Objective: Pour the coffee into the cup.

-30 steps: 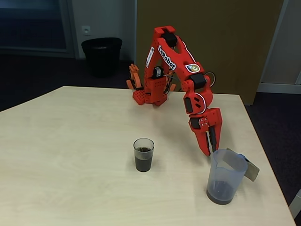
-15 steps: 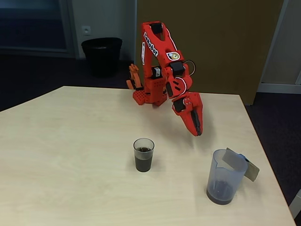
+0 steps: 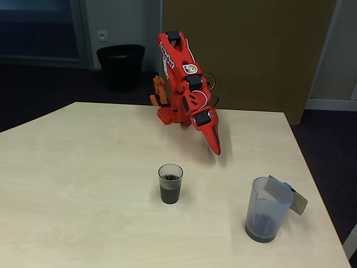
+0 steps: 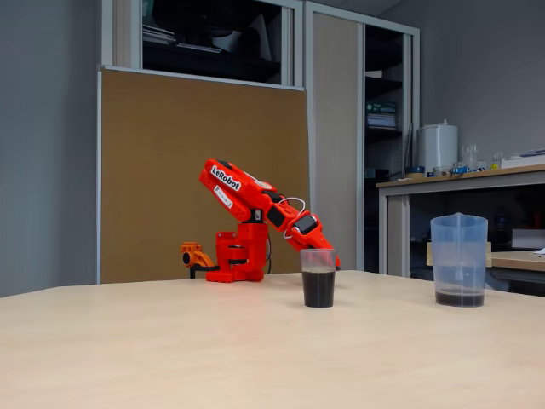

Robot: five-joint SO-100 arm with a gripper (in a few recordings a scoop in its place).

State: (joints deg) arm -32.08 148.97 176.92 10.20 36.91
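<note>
While my red arm (image 3: 184, 72) leans over the pale wooden table (image 3: 78, 184), the cup (image 3: 170, 183) stands upright near the table's middle: a small clear plastic tumbler, tapered, with dark brown coffee (image 3: 170, 194) filling roughly its lower half. In the low side-on fixed view the same cup (image 4: 318, 277) stands in front of my forearm, hiding part of my gripper there. My arm rises from its base (image 3: 173, 114) at the far edge, bends at the top and slopes downward toward the cup. My gripper (image 3: 216, 146) hangs in the air above the table, beyond the cup and apart from it, with nothing in it; its two fingers lie together in a single point (I see no gap between them from above). A bluish translucent pitcher (image 3: 268, 209) with a handle stands upright near the front right corner in the higher fixed view, well apart from the cup, with a shallow dark layer at its bottom. A black bin (image 3: 120, 66) stands on the floor behind the table.
</note>
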